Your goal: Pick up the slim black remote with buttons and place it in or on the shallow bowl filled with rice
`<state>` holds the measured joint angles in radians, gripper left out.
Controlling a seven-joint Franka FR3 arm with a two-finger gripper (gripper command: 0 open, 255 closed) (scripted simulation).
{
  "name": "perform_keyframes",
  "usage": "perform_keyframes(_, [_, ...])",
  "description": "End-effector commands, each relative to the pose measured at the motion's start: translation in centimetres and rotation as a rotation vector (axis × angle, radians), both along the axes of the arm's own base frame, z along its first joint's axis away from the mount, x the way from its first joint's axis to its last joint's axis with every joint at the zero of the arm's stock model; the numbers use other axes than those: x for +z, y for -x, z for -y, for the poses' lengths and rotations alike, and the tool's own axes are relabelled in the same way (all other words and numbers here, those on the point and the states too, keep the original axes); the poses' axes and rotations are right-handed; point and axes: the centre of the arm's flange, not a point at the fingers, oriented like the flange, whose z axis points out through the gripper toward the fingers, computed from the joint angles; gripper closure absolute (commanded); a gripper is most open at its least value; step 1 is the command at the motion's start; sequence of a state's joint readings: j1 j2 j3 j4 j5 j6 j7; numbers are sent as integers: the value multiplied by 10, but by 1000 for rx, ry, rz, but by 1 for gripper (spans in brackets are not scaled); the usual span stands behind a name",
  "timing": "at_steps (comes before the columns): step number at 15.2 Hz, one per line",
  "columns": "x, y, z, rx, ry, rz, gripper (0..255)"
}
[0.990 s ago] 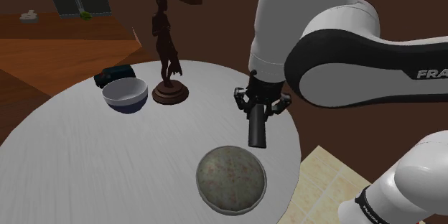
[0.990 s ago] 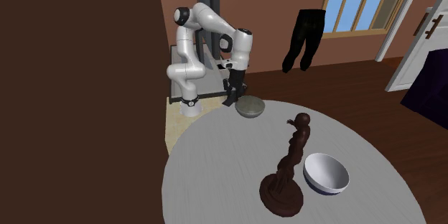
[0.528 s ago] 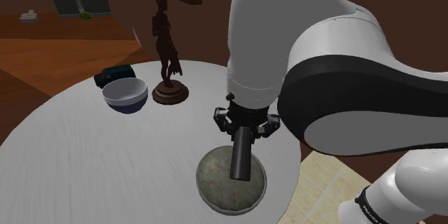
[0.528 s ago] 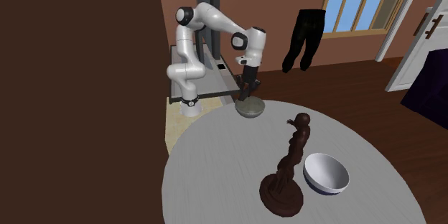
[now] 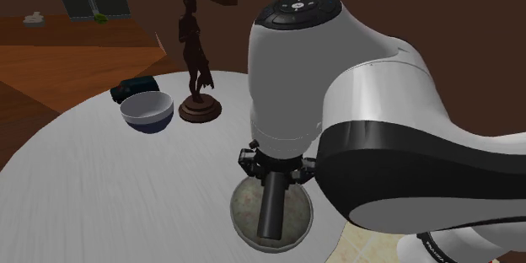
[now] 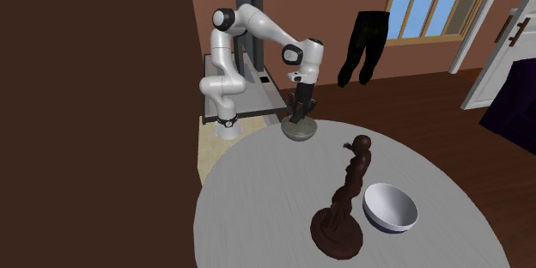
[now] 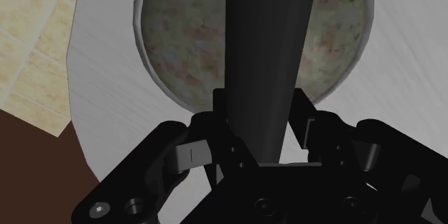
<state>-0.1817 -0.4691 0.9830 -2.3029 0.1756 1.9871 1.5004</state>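
- The gripper (image 5: 274, 167) is closed on the upper end of the slim black remote (image 5: 271, 210). In the wrist view its fingers (image 7: 192, 152) press against the remote (image 7: 269, 57) from both sides.
- The remote hangs nearly upright from the gripper, long axis pointing down. No buttons can be made out on it.
- Its lower end is over the shallow bowl of rice (image 5: 233, 212). Whether it touches the mottled grey-green filling cannot be told.
- In the shoulder view the rice bowl sits near the 5 o'clock edge of the round grey surface (image 5: 101, 177).
- From the rice bowl, a dark figurine (image 5: 196, 59) on a round base stands at about 11 o'clock, and a pale empty bowl (image 5: 147, 111) at about 10 o'clock. The two stand just beside each other.
- A small dark box (image 5: 135, 87) lies close behind the pale bowl, at its 11 o'clock.
- In the second exterior view the rice bowl (image 6: 299, 130) is at the surface's 12 o'clock edge, with the gripper (image 6: 301, 101) above it.
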Motion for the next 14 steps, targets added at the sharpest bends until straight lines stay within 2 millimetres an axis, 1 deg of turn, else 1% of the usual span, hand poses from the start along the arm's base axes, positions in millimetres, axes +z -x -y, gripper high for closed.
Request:
perform_keyframes(1, [-10,0,1,0,0,1,255])
perform_keyframes(5, [-30,0,1,0,0,1,255])
perform_keyframes(12, [-30,0,1,0,0,1,255])
perform_keyframes(13, [-30,0,1,0,0,1,0])
perform_keyframes(14, [-30,0,1,0,0,1,0])
